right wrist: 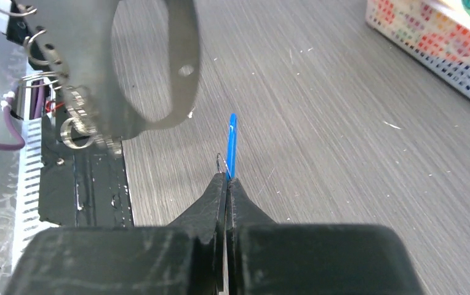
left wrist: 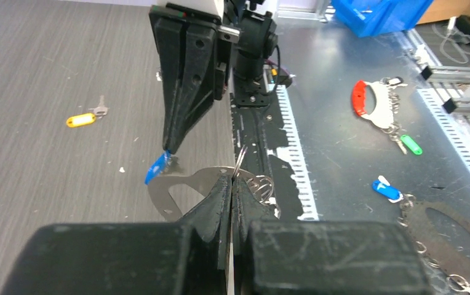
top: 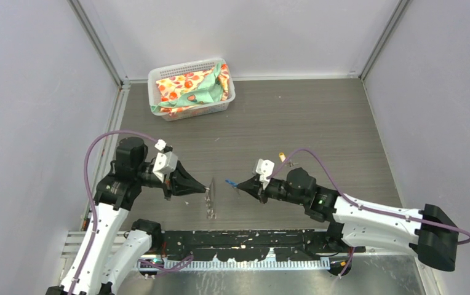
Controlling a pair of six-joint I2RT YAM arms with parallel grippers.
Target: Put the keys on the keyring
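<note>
My left gripper point(top: 207, 187) is shut on the keyring point(top: 210, 201), a silvery flat plate with an oval hole and a fringe of wire rings. It hangs on edge well above the table. In the left wrist view the fingers point(left wrist: 231, 181) pinch the keyring point(left wrist: 174, 190) at its ringed edge. My right gripper point(top: 238, 183) is shut on the blue-headed key point(top: 230, 182), a short gap to the right of the keyring. In the right wrist view my gripper point(right wrist: 226, 178) holds the blue key point(right wrist: 231, 141) upright, just below the keyring point(right wrist: 183, 67). The yellow-orange key point(top: 282, 157) lies on the table, also seen in the left wrist view point(left wrist: 82, 120).
A white basket point(top: 159, 83) with patterned cloth stands at the back left. A black rail point(top: 245, 239) runs along the near edge. On the metal shelf beyond it lie a red-and-white key bundle point(left wrist: 371, 104), green point(left wrist: 411, 144) and blue point(left wrist: 385, 189) tags, and another ringed plate point(left wrist: 448, 233).
</note>
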